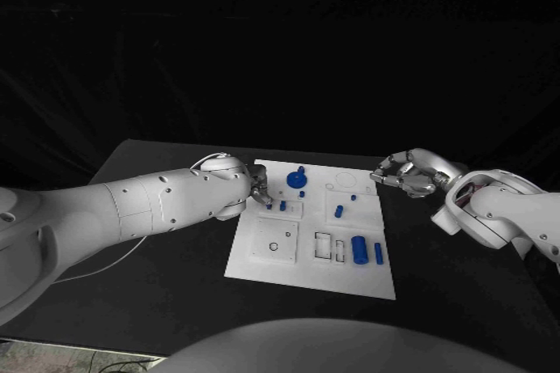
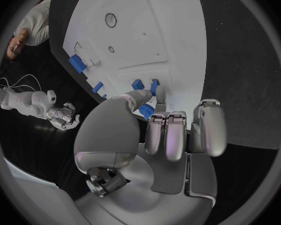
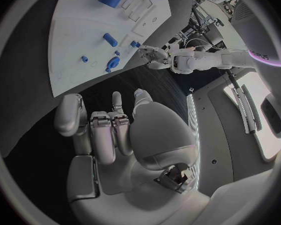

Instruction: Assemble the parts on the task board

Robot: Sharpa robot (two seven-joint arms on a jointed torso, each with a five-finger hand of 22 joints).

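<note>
The white task board (image 1: pixel 306 252) lies mid-table. My left hand (image 1: pixel 259 191) reaches over its far left corner, fingers curled, thumb and a finger pinching a small blue peg (image 2: pixel 146 110) low over the board. Two more small blue pieces (image 2: pixel 154 87) sit just beyond the fingertips. A blue gear-like part (image 1: pixel 296 179) stands right of that hand. Two small pegs (image 1: pixel 338 211) stand mid-board, and two blue cylinders (image 1: pixel 359 249) lie near the right edge. My right hand (image 1: pixel 409 175) hovers off the board's far right corner, fingers curled in, holding nothing.
Rectangular and round recesses (image 1: pixel 280 245) mark the board's near half. Bare black table (image 1: pixel 163 268) surrounds the board. A thin cable (image 1: pixel 99 264) runs under my left arm. The right wrist view shows the board (image 3: pixel 78 40) and my left hand (image 3: pixel 154 55) beyond it.
</note>
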